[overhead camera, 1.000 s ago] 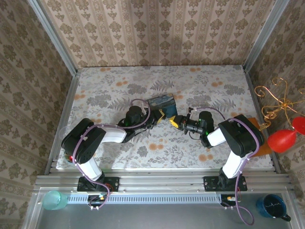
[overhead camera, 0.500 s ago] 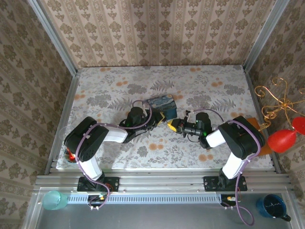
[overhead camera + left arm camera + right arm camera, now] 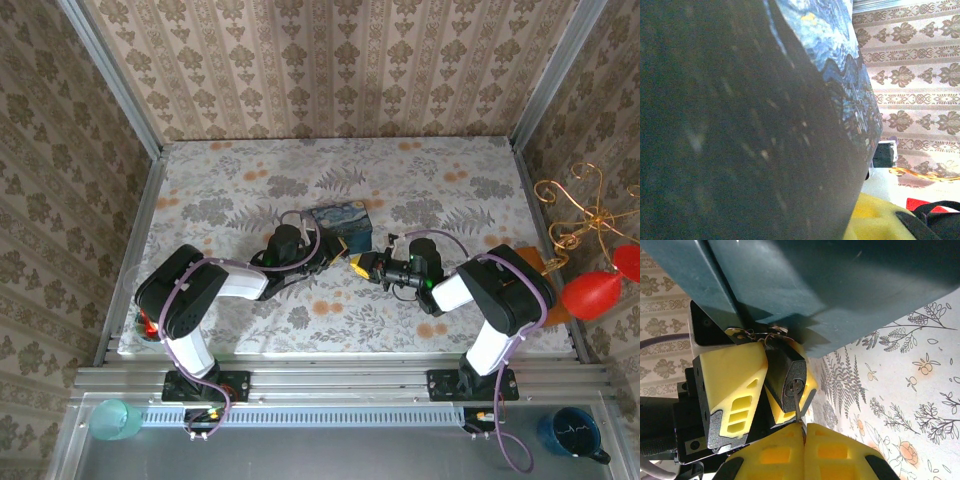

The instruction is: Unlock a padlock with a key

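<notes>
- Plainly the padlock (image 3: 790,382) sits at mid-table, hooked by its silvery shackle at the edge of the blue swirl-painted tin (image 3: 850,285). Its keyhole face is turned toward the right wrist camera.
- The key (image 3: 798,410) has its thin blade tip at the keyhole — entered or only touching, I cannot tell. Its head is pinched between the pressed-together fingers of the right gripper (image 3: 805,440).
- The left gripper (image 3: 776,372) brackets the lock body with its yellow fingers (image 3: 732,382), one on each side. Whether they clamp it or merely flank it cannot be told.
- To do this step well, I judge: keep the blade in line with the keyway, push it fully home before any twist, and turn about the blade's own axis — a sideways pull could bend the blade or swing the lock. The left fingers should steady the body against that turn.
- Against the overhead frame a second ago, the right gripper has slid slightly toward the bases, taking the grippers' meeting point with it. The tin shows more of its painted top, seemingly tipped up from the floral table (image 3: 230,200).
</notes>
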{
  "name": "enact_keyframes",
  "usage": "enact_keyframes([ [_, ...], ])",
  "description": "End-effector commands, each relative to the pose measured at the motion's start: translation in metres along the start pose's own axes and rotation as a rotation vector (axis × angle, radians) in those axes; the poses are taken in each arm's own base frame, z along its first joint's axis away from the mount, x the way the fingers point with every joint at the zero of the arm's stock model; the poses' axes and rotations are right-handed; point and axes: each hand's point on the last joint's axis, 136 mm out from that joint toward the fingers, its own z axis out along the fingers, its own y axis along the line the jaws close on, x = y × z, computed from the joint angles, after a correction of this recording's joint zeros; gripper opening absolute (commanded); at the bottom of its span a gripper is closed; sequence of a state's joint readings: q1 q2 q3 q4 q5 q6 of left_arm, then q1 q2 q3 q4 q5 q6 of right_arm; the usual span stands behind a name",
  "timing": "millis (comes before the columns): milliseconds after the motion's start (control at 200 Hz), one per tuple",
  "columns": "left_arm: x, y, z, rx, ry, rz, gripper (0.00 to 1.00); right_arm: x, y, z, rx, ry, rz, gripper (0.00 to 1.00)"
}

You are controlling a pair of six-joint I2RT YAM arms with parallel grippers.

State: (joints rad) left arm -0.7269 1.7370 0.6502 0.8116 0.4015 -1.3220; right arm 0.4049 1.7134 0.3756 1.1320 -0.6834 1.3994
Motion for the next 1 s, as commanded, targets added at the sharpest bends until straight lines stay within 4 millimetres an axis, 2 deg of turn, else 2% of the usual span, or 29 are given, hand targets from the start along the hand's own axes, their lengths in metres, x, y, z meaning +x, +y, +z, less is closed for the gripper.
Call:
enact_keyframes([
  [0, 0.015, -0.005, 0.002, 0.026, 0.065, 0.028, 0.26, 0.002, 0.009, 0.0, -0.022, -0.01, -0.05, 0.0],
  [255, 0.014, 0.004, 0.001, -0.022, 0.058, 0.032, 0.29, 0.003, 0.012, 0.001, -0.023, -0.004, -0.057, 0.0],
  [560, 0.013, 0.01, 0.002, -0.036, 0.049, 0.025, 0.18, 0.005, 0.008, 0.0, -0.003, -0.002, -0.06, 0.0],
  [710, 0.015, 0.006, 0.001, -0.025, 0.063, 0.038, 0.14, -0.003, -0.004, -0.005, 0.027, -0.023, -0.052, 0.0],
  [830, 0.017, 0.008, -0.004, -0.03, 0.069, 0.037, 0.11, -0.007, -0.007, -0.007, 0.03, -0.025, -0.047, 0.0],
  [990, 0.02, 0.0, -0.009, -0.007, 0.075, 0.041, 0.09, -0.015, -0.012, -0.01, 0.035, -0.035, -0.039, 0.0],
])
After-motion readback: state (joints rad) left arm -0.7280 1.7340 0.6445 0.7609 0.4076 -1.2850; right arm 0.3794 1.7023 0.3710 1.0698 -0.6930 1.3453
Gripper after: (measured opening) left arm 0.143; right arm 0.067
